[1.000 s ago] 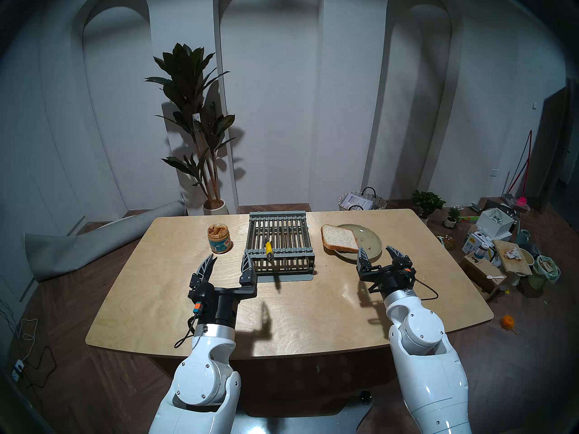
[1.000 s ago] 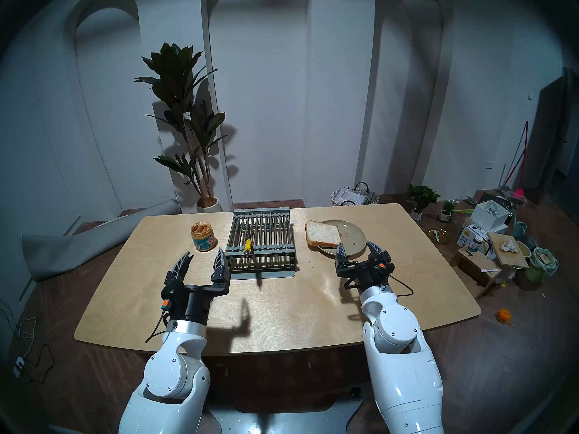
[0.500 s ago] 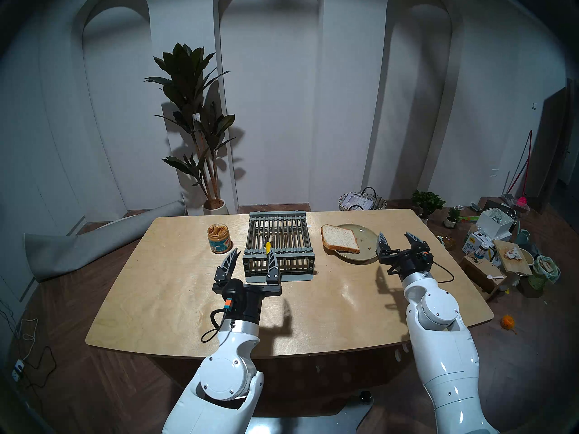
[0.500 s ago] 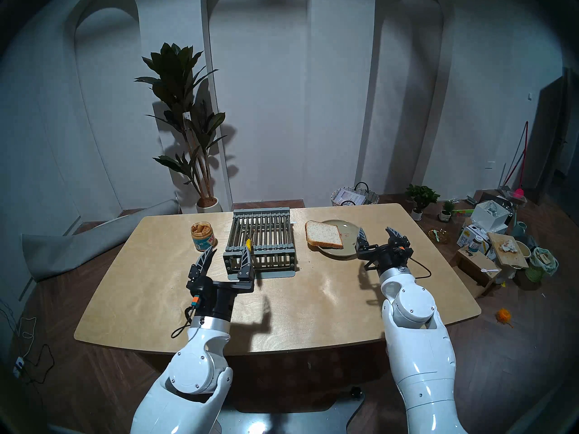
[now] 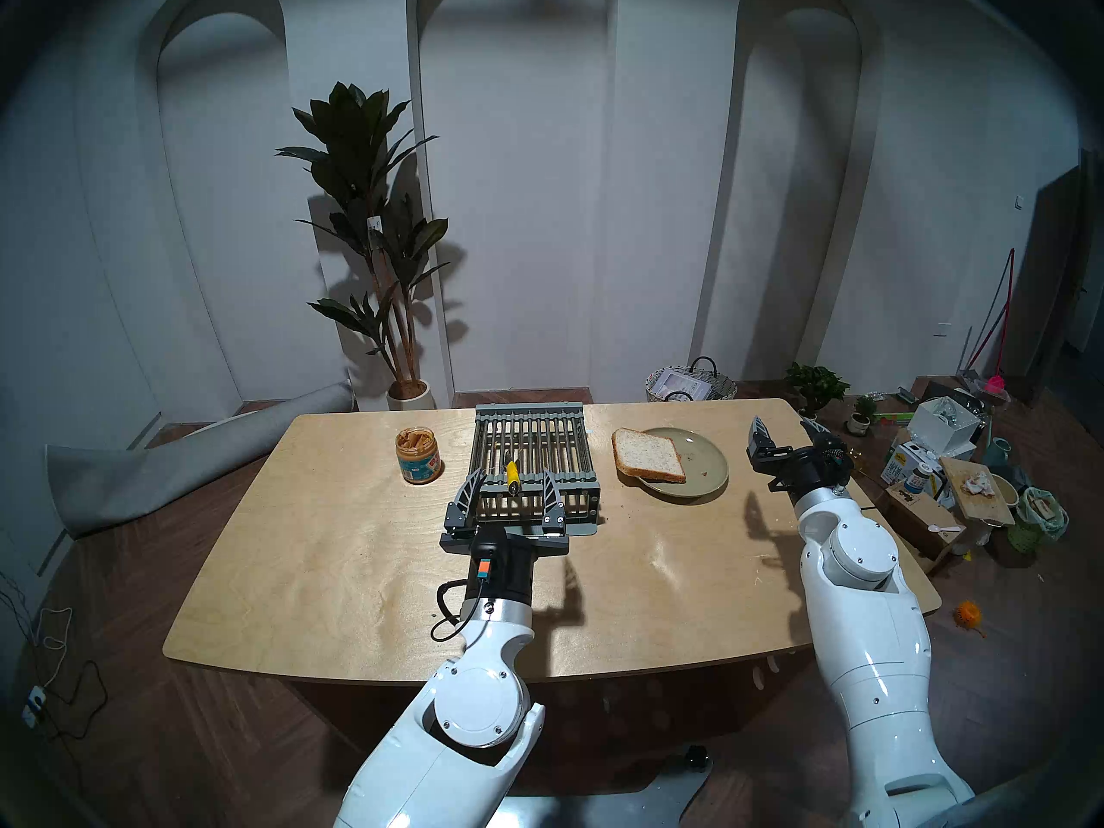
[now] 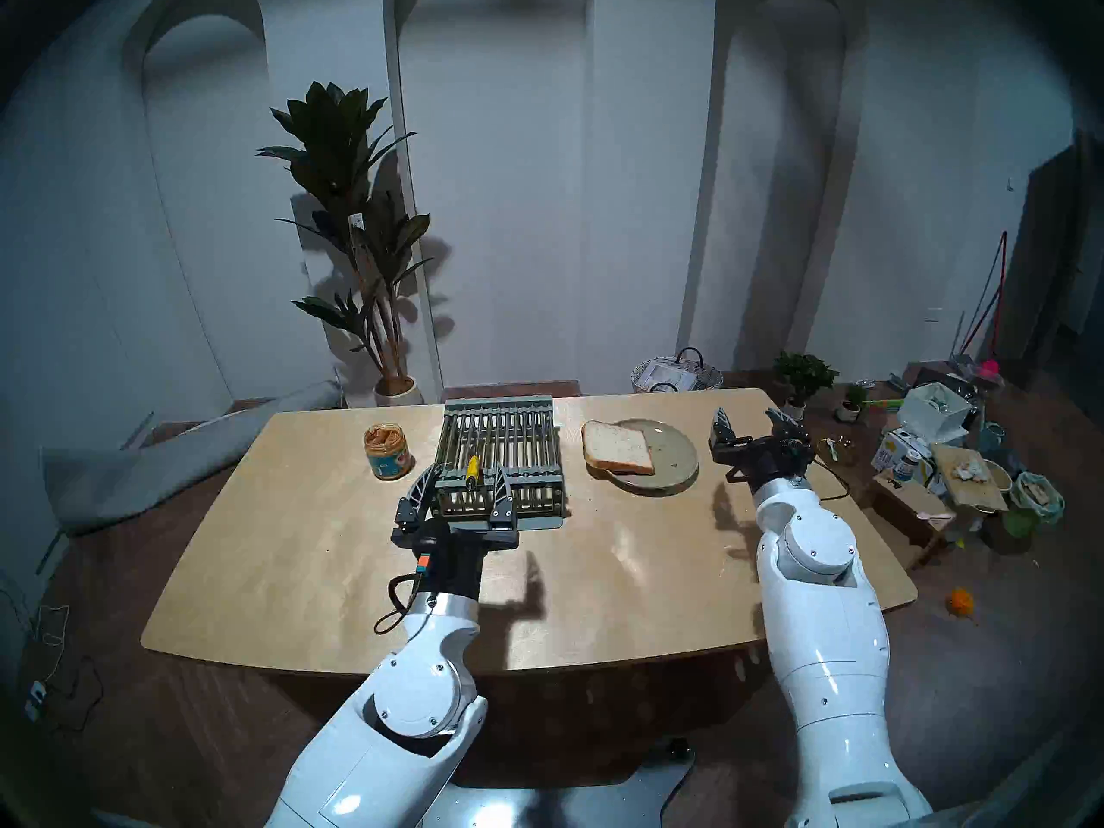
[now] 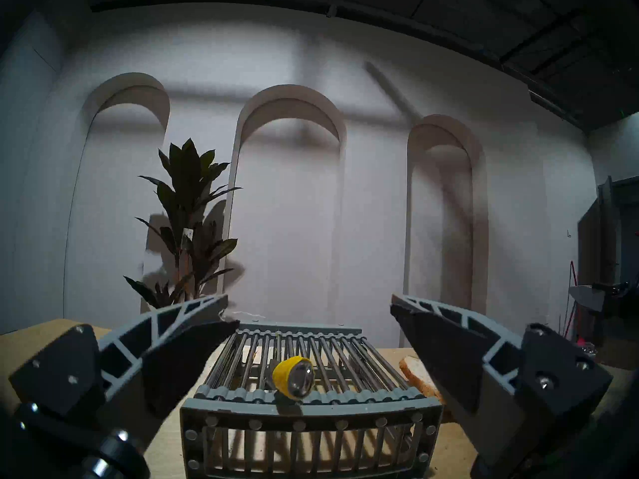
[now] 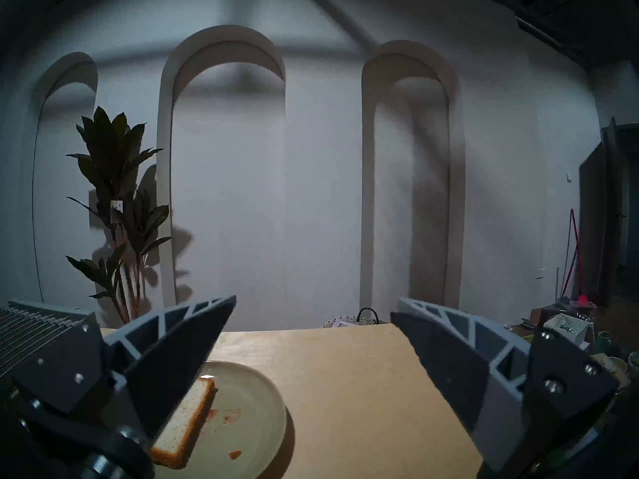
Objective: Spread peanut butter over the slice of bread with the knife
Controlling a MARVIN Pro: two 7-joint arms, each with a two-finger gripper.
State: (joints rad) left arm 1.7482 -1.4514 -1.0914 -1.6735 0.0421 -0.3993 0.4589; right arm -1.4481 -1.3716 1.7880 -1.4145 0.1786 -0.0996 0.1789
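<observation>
— Grey-ribbed and spread wide with nothing in it, the left pincer (image 5: 509, 491) hangs level at the near edge of the rack (image 5: 531, 450).
— And the knife (image 5: 512, 473)?
— On the rack's slats, yellow handle butt toward the pincer, between its tips.
— How should it go in?
— I'd keep it square to the handle, slide forward, close on the yellow part only, clear of the slats.
— The rest?
— Peanut butter (image 5: 417, 454) left of the rack; slice of bread (image 5: 648, 455) right of it on the plate (image 5: 711, 468). The right pincer (image 5: 788, 433), wide and empty, floats farther right over the surface (image 5: 334, 570).
</observation>
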